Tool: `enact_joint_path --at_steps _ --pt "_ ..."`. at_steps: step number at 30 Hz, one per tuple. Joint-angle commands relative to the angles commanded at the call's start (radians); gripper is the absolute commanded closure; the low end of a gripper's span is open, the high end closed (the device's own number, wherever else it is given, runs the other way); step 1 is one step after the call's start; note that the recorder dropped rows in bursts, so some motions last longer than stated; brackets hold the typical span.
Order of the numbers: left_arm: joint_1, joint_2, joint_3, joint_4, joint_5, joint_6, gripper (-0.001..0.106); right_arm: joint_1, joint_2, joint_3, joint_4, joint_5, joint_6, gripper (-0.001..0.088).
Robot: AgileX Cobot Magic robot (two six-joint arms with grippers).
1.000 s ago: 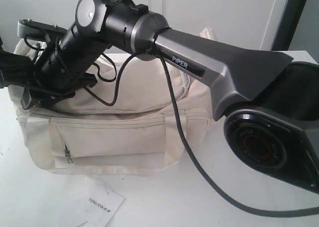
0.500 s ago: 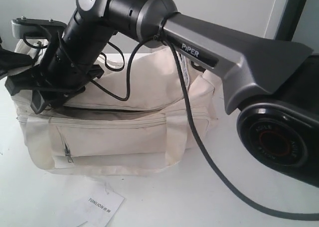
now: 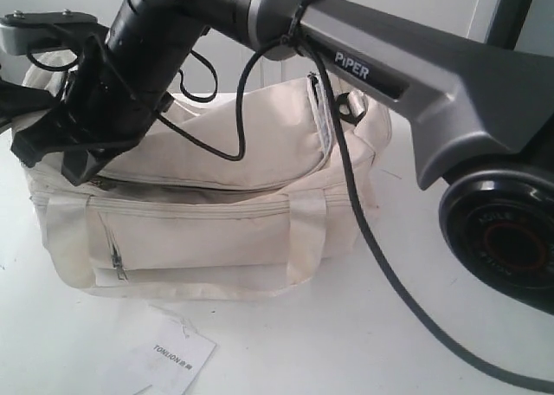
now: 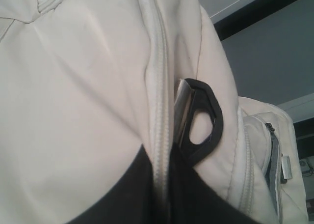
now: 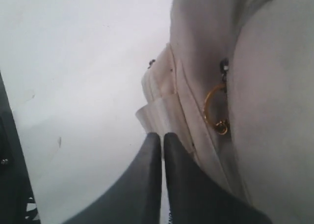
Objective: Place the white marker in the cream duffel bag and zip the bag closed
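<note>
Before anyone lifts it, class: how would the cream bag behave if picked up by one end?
Probably floppy: the bag sags and creases along its top, so it would likely fold, not lift as one piece. Likely light for its size, as its sides look slack. Sitting broad and low on the table, it should slide or dent when pushed, not tip.

The bag [image 3: 216, 230] sat on the bench [image 3: 286, 343], a tag [image 3: 169, 356] before it; my right arm [image 3: 415, 74] hung over its top.

right arm [image 3: 389, 74] hides part of the cream duffel bag [image 3: 208, 239].
</note>
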Motion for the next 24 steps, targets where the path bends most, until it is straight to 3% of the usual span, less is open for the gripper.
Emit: enact_joint_path --at_steps 1,3,15,21,24 --pt "0.000 0.000 0.000 0.000 -0.001 0.002 0.105 0.000 0.002 0.000 -0.003 -0.013 -0.022 0.0604" --pt "0.000 0.000 0.000 0.000 -0.001 0.013 0.105 0.000 0.015 0.000 -0.052 -0.028 -0.045 0.0523" --pt "0.000 0.000 0.000 0.000 0.015 0.025 0.105 0.000 0.073 0.004 -0.092 -0.111 -0.116 0.0523" --pt "0.000 0.000 0.000 0.000 0.024 0.025 0.105 0.000 0.091 0.004 -0.212 -0.137 -0.176 0.0523" --pt "0.000 0.000 0.000 0.000 0.024 0.025 0.105 0.000 0.093 0.004 -0.217 -0.130 -0.176 0.0607"
